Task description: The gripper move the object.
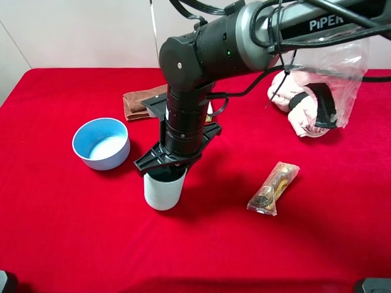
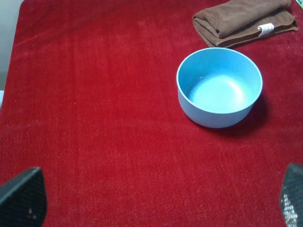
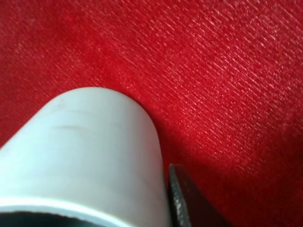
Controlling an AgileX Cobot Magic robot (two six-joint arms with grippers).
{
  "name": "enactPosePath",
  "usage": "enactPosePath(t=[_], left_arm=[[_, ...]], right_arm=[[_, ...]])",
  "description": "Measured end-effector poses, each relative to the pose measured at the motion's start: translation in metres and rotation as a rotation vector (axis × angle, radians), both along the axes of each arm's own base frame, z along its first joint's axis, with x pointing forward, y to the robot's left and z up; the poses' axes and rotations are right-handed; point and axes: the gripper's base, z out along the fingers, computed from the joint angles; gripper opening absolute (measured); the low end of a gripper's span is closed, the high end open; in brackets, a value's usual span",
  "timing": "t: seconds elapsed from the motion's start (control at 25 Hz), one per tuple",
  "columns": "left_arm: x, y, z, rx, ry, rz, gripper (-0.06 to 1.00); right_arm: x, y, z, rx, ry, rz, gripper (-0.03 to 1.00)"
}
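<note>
The pale blue-green tumbler cup (image 1: 163, 190) stands upright on the red cloth near the middle. My right gripper (image 1: 165, 173) reaches across from the upper right and comes straight down on the cup's rim. In the right wrist view one finger (image 3: 179, 203) lies against the outside of the cup's wall (image 3: 90, 151). The other finger is hidden. My left gripper (image 2: 156, 196) is open and empty, high over bare red cloth, with its two fingertips (image 2: 23, 196) wide apart. It does not show in the exterior high view.
A wider light-blue bowl (image 1: 101, 143) (image 2: 219, 87) sits just left of the cup. A folded brown towel (image 1: 137, 102) (image 2: 241, 19) lies behind it. A clear snack packet (image 1: 273, 188) lies to the right. A plastic bag with pink cloth (image 1: 311, 104) is at the back right.
</note>
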Motion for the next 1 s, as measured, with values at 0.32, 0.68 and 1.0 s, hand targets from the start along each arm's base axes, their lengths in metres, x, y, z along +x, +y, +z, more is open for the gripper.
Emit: enactPosePath(t=[0.32, 0.68, 1.0], left_arm=[[0.000, 0.000, 0.000, 0.000, 0.000, 0.000, 0.98], [0.000, 0.000, 0.000, 0.000, 0.000, 0.000, 0.98], [0.000, 0.000, 0.000, 0.000, 0.000, 0.000, 0.98]], right_arm=[[0.001, 0.000, 0.020, -0.022, 0.001, 0.025, 0.01], [0.011, 0.009, 0.052, -0.026, -0.034, 0.058, 0.01], [0.022, 0.008, 0.080, -0.021, -0.097, 0.089, 0.01]])
